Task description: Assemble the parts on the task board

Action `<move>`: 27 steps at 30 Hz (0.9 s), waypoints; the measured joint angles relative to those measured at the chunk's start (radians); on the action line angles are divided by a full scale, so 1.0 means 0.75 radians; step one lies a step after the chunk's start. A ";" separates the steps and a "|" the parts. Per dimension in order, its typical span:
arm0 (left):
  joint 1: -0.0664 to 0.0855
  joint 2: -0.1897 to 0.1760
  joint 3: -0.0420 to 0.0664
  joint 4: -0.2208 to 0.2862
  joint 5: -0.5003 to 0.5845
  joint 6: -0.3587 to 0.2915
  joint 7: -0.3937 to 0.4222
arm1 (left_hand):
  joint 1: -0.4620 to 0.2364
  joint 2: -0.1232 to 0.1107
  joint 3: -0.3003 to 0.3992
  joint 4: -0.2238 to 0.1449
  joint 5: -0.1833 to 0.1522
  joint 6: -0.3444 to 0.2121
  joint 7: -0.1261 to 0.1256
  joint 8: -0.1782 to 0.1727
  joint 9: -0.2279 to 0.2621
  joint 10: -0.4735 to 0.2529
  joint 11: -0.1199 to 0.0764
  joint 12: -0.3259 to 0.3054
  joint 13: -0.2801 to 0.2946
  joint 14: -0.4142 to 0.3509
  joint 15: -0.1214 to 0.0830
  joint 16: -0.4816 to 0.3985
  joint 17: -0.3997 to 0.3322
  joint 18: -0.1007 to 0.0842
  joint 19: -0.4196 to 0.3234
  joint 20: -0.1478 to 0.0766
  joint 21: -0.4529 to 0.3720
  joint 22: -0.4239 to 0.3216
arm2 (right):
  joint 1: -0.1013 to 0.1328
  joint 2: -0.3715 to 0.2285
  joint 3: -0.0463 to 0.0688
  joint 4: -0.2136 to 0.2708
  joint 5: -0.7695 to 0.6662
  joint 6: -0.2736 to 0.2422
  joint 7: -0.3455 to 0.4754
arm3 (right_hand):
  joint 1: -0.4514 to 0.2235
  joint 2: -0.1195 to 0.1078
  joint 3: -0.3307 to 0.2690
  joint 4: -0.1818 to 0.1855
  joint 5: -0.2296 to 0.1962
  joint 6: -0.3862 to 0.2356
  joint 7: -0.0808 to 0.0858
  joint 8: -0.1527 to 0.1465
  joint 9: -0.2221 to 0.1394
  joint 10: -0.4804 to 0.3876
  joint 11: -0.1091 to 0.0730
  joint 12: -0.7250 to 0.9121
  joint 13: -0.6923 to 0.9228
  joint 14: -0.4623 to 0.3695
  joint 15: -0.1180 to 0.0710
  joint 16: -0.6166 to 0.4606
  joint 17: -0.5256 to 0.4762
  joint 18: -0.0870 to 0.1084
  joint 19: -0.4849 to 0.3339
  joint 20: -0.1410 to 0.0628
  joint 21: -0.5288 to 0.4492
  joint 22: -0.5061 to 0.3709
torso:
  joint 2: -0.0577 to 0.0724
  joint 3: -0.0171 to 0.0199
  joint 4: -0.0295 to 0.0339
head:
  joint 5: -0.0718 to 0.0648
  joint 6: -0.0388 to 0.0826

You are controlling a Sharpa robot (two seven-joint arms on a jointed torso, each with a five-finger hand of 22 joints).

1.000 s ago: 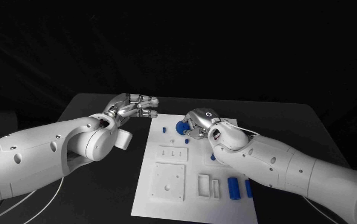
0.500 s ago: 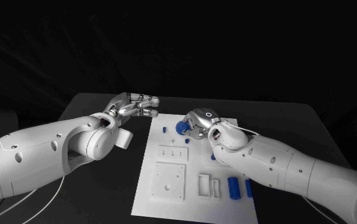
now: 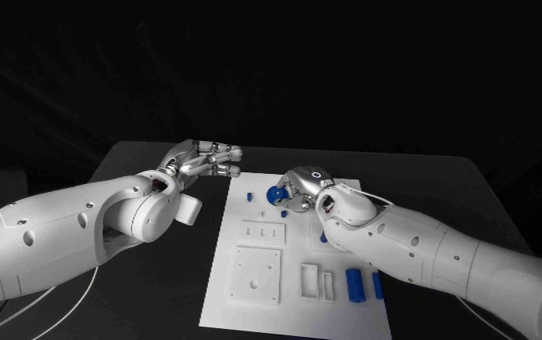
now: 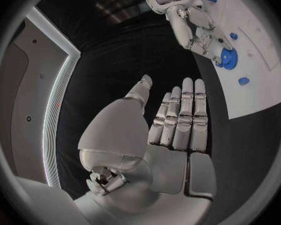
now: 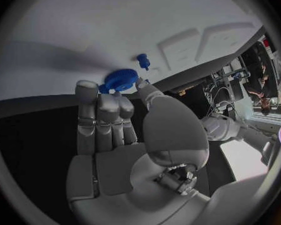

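The white task board [image 3: 296, 297] lies in the middle of the table. A blue gear [image 3: 275, 193] sits near the board's far left corner. My right hand [image 3: 301, 186] is down on it, and the gear [image 5: 120, 79] shows between that hand's thumb and fingertips [image 5: 87, 87]. In the left wrist view the right hand [image 4: 193, 20] reaches onto the gear [image 4: 228, 58]. My left hand [image 3: 210, 158] hovers over the table beside the board's far left corner, fingers straight and holding nothing [image 4: 181, 117].
Small blue pegs [image 3: 248, 197] [image 3: 283, 215] stand on the board near the gear. Another blue piece [image 3: 323, 238] lies by my right forearm. Two blue cylinders [image 3: 355, 285] [image 3: 377, 285] lie near the board's front right, beside white recessed blocks [image 3: 255, 275].
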 measured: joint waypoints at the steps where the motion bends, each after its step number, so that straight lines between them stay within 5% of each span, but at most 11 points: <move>1: 0.000 0.000 0.000 0.000 0.000 0.000 0.000 | 0.000 0.000 0.000 0.000 0.000 0.000 0.000 0.000 0.000 0.000 0.000 0.000 0.000 0.000 0.000 0.000 0.000 0.000 0.000 0.000 0.000 0.000 | 0.000 0.000 0.000 0.000 0.001 0.001 0.000 | 0.000 0.000 0.000 0.000 0.000 0.001 0.001 0.000 0.000 0.000 0.000 0.000 0.000 0.000 0.000 0.000 0.000 0.000 0.000 0.000 0.000 0.000 | 0.000 0.0000 0.0003 | 0.000 -0.001; 18: 0.000 -0.003 0.000 -0.004 -0.003 0.000 0.000 | 0.000 0.000 -0.002 0.009 0.000 0.000 0.000 0.000 0.000 0.000 0.000 0.000 0.000 0.000 0.000 0.000 0.000 0.000 0.000 0.000 0.000 0.000 | 0.004 -0.026 0.002 0.011 0.061 0.023 0.020 | -0.068 0.009 -0.004 0.026 0.000 0.002 0.005 -0.006 -0.001 -0.005 0.005 0.000 0.000 0.000 0.000 0.000 0.005 0.000 0.000 0.000 0.000 0.000 | 0.000 0.0008 -0.0005 | -0.001 0.002; 24: 0.000 -0.004 0.000 -0.005 -0.003 0.000 0.000 | 0.000 0.000 -0.002 0.009 0.000 0.000 0.000 0.000 0.000 0.000 0.000 0.000 0.000 0.000 0.000 0.000 0.000 0.000 0.000 0.000 0.000 0.000 | -0.002 -0.046 -0.001 0.021 0.105 -0.019 0.033 | -0.074 0.004 -0.008 0.030 -0.002 -0.017 0.019 -0.003 0.001 -0.005 0.005 0.000 0.004 0.000 0.000 0.000 0.009 0.000 0.000 0.000 0.000 0.000 | -0.001 0.0009 -0.0017 | -0.005 0.007; 27: 0.000 -0.005 0.000 -0.005 -0.003 0.000 0.000 | 0.000 0.000 -0.002 0.009 0.000 0.000 0.000 0.000 0.000 0.000 0.000 0.000 0.000 0.000 0.000 0.000 0.000 0.000 0.000 0.000 0.000 0.000 | -0.004 -0.057 0.008 0.038 0.136 -0.071 0.043 | -0.052 -0.018 -0.020 0.042 -0.046 -0.105 0.029 -0.003 -0.004 -0.012 0.012 0.000 0.004 0.000 0.000 0.000 0.007 0.000 0.000 0.000 0.000 0.000 | 0.000 0.0017 -0.0017 | -0.008 0.010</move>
